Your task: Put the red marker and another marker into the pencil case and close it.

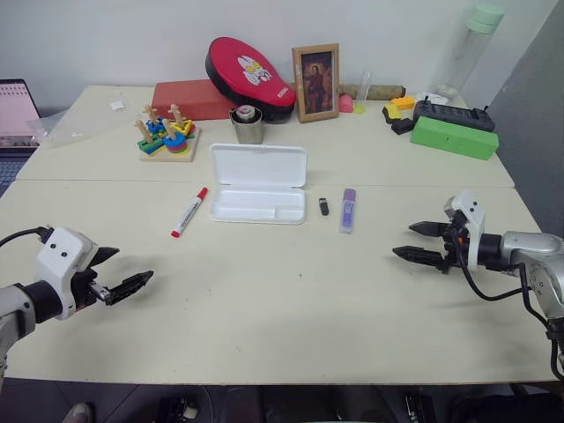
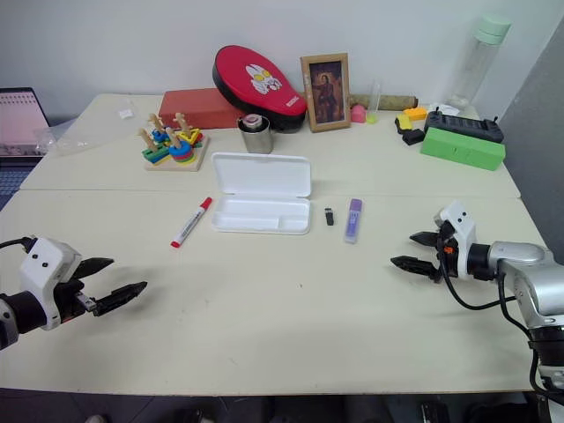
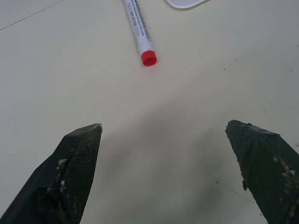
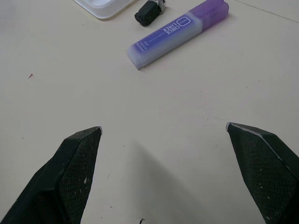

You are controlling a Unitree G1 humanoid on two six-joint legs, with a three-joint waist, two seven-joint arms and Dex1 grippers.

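Your case (image 1: 258,183) lies open mid-table, lid back, tray empty. The red marker (image 1: 189,211) rests just left of the case, the purple marker (image 1: 349,210) right of it, with a small black item (image 1: 323,207) between that marker and the case. Both the left gripper (image 1: 119,275) and right gripper (image 1: 424,242) hover empty, fingers spread wide, well short of the case. Watch the round red marker: a glancing finger could roll it away. Your right reach may nudge the black item or shove the light case.
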